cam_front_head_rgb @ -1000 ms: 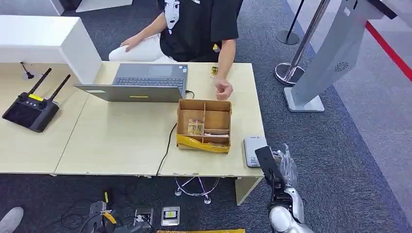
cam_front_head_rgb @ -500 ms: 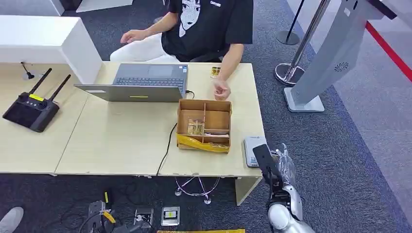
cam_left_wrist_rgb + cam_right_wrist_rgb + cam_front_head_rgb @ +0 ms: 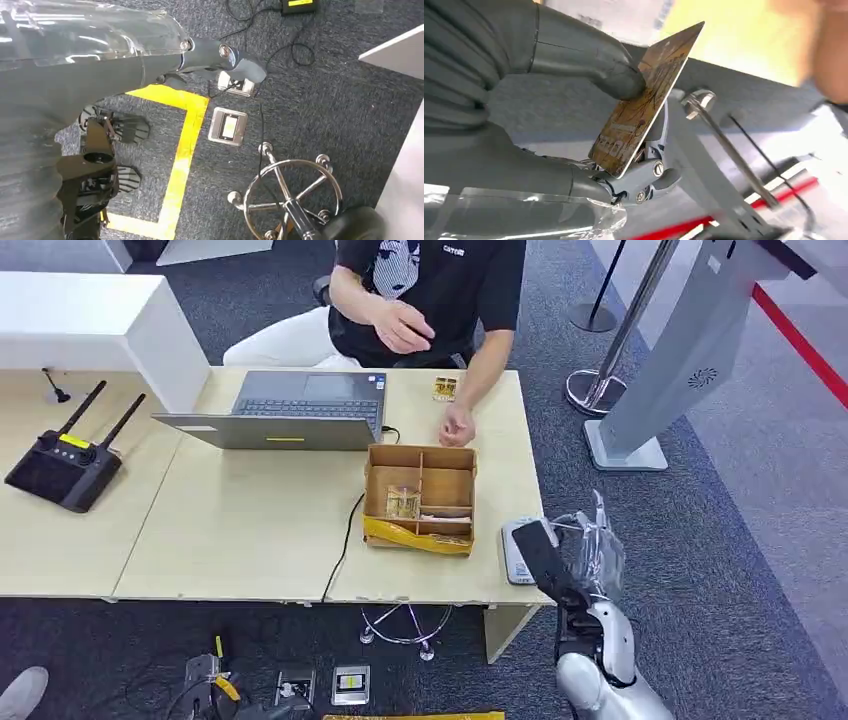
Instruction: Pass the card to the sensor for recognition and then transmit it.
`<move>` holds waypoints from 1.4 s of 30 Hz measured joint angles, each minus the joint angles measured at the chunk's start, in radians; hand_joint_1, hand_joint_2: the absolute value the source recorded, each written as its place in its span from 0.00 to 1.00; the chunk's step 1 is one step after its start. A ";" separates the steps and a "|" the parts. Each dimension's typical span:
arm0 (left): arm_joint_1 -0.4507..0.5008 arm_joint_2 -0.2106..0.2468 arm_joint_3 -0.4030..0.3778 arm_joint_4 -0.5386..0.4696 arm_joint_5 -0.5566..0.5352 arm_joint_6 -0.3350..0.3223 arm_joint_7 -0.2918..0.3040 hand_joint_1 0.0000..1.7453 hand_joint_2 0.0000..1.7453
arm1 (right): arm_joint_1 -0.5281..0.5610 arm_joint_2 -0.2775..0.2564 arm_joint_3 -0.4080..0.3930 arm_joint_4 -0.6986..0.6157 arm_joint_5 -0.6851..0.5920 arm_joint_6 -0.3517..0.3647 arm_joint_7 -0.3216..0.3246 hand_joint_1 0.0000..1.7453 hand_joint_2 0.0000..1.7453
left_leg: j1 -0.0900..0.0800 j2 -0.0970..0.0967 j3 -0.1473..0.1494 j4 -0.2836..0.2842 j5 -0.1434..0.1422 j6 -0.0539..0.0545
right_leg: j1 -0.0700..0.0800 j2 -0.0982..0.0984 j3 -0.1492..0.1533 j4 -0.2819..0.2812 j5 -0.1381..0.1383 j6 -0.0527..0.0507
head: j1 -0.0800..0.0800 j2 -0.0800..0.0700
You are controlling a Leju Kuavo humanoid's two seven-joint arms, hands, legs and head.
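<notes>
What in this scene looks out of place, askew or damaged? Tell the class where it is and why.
The brown cardboard divider box on the pale wooden desk looks damaged: its near wall sags outward, crumpled and patched with yellow tape. Nothing else stands out; the right hand holds the golden-brown card tilted beside the small grey sensor.

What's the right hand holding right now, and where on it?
The right hand pinches the card by its flat faces near the middle, thumb pressed on one face.
</notes>
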 joint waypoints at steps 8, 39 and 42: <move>-0.043 -0.017 -0.018 0.019 -0.027 -0.053 -0.002 0.00 1.00 | -0.125 0.024 0.020 -0.153 -0.171 0.133 -0.060 1.00 1.00 | 0.000 0.000 0.000 0.000 0.002 0.000 | 0.000 0.000 0.000 0.000 0.001 0.000 | 0.001 0.000; -0.156 -0.122 -0.030 0.153 -0.125 -0.141 0.077 0.00 1.00 | -0.367 0.185 0.146 0.084 -0.201 0.195 -0.077 0.00 1.00 | 0.000 -0.002 -0.004 0.000 0.004 0.000 | 0.000 -0.002 -0.003 0.000 0.003 0.000 | 0.000 0.000; -0.149 -0.119 -0.029 0.157 -0.115 -0.129 0.071 0.00 1.00 | -0.361 0.200 0.146 0.089 -0.158 0.177 -0.112 0.00 1.00 | 0.000 -0.001 -0.004 0.000 0.004 0.000 | 0.000 -0.002 -0.003 0.000 0.003 0.000 | 0.000 0.000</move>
